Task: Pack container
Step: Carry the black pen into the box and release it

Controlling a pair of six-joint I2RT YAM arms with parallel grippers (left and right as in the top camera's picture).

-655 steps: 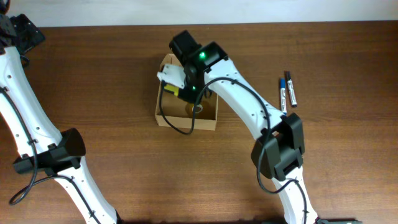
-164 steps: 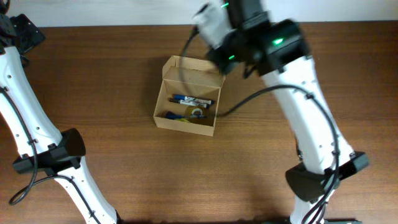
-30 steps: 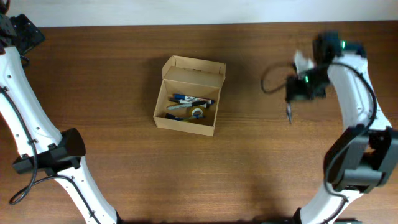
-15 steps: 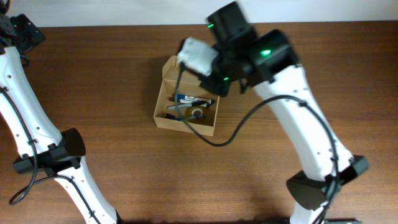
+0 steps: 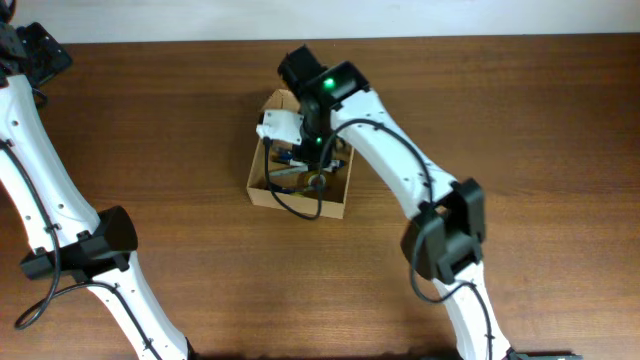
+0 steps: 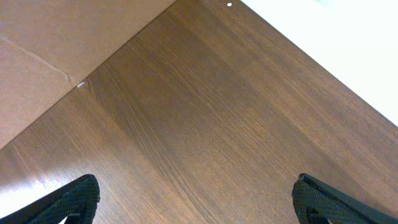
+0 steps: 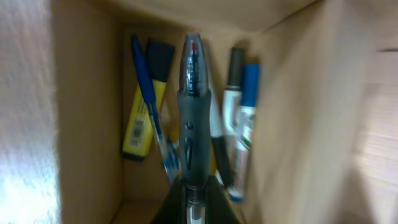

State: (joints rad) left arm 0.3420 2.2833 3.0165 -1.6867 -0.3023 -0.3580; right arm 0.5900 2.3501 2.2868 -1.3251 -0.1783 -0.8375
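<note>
My right tool was clamped shut on a dark pen, holding it above the open container. The container sat on the tabletop, left of centre and toward the far edge. In it lay a yellow highlighter, a blue pen and markers. My left tool stood wide open over the tabletop, well apart from the container.

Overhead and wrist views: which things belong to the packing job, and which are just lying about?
Job: container, black pen held by right gripper, yellow highlighter, blue pen and markers already inside.
Not part of it: left gripper, open over the table.
</note>
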